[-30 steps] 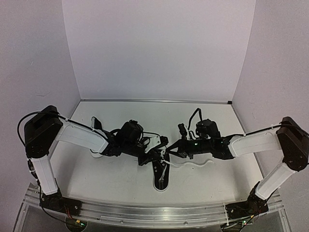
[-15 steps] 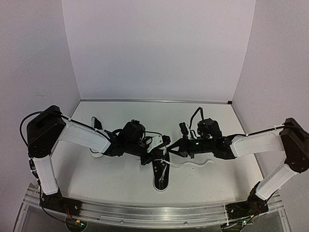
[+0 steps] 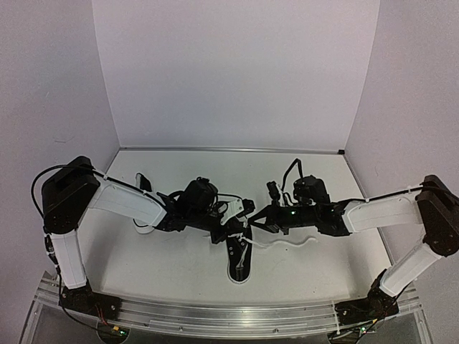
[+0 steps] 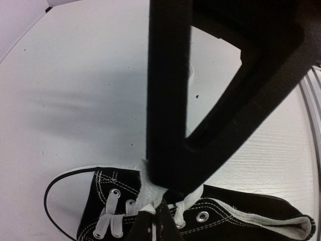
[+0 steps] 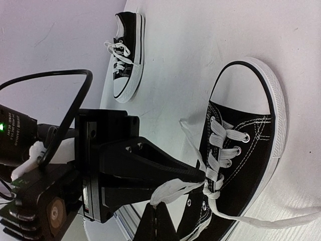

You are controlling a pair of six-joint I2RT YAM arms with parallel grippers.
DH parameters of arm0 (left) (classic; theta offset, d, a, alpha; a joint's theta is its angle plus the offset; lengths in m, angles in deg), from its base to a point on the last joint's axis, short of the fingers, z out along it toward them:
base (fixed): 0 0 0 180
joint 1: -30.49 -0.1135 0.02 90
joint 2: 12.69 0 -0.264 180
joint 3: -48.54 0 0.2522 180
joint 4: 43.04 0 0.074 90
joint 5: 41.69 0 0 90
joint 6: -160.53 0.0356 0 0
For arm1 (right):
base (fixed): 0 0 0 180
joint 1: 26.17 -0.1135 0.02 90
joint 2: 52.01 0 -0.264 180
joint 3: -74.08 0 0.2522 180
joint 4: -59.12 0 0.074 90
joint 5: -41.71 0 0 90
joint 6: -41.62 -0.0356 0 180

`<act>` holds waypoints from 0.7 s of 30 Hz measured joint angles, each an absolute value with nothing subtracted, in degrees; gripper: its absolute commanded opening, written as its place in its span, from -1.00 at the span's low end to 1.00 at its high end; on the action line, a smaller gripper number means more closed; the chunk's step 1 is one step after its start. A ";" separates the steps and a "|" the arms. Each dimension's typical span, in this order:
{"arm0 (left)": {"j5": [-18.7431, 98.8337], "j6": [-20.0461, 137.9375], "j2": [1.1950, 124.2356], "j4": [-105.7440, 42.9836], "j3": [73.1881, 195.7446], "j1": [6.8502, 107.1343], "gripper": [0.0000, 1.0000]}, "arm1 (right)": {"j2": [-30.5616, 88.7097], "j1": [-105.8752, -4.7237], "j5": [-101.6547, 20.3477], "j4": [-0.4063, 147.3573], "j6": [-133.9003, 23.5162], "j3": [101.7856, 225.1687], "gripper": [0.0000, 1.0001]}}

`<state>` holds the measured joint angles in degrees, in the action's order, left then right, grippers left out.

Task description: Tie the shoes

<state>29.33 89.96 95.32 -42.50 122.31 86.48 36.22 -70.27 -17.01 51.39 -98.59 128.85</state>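
Two shoes lie well apart on the table: the near shoe at centre, the second shoe plain only from the right wrist, mostly hidden overhead behind the left arm. Left gripper and right gripper are each clamped closed on the near shoe's white lace.

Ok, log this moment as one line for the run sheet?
left gripper: shut on lace | right gripper: shut on lace | near shoe: untied, between grippers | far shoe: untouched, left rear
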 measured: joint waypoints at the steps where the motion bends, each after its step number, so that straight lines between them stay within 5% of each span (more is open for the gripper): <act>1: 29.42 89.85 95.38 -42.65 122.31 86.48 -1.00 | 36.18 -70.27 -17.05 51.40 -98.59 128.76 -1.00; 6: 29.54 89.61 95.38 -42.86 122.31 86.48 -1.00 | 35.10 -70.25 -17.71 53.33 -98.80 128.16 -0.18; 11: 29.51 89.51 95.38 -42.92 122.31 86.49 -1.00 | 28.81 -70.23 -21.65 60.49 -97.47 127.14 -0.02; 21: 29.45 89.53 95.38 -43.36 122.26 86.76 -1.00 | 17.10 -69.24 -41.16 86.40 -96.49 126.89 -0.12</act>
